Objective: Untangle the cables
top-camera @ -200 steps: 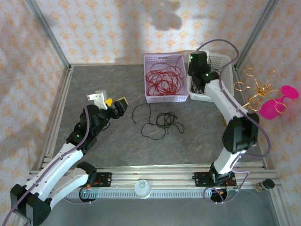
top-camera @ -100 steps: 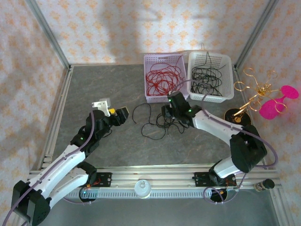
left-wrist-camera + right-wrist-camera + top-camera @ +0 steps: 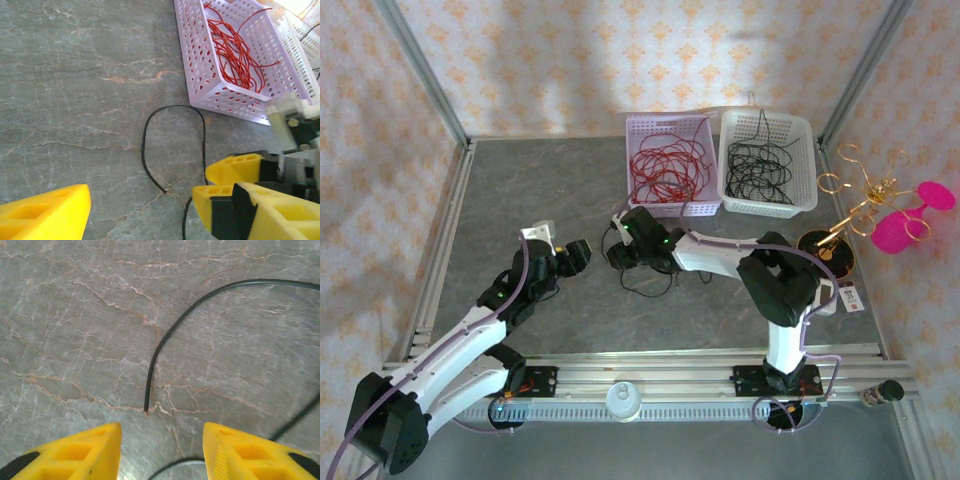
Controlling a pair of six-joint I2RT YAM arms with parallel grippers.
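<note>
A loose black cable (image 3: 638, 288) lies on the grey table in front of the baskets, partly under my right arm. Its cut end (image 3: 146, 411) rests on the table just ahead of my right gripper (image 3: 161, 452), which is open with nothing between its yellow fingers. In the left wrist view the same cable (image 3: 144, 145) curves in a loop ahead of my left gripper (image 3: 140, 212), open and empty. The two grippers (image 3: 575, 255) (image 3: 617, 252) face each other closely. Red cables (image 3: 665, 165) fill the lilac basket (image 3: 675, 209); black cables (image 3: 765, 165) fill the white basket (image 3: 803, 205).
A gold wire stand (image 3: 865, 195) with pink discs stands at the right edge, its dark base (image 3: 823, 250) beside my right arm. The baskets sit against the back wall. Metal frame posts and rails bound the table.
My right arm has swung from over the white basket down and left to the loose black cable's end. My left gripper has shifted slightly toward the near side.
</note>
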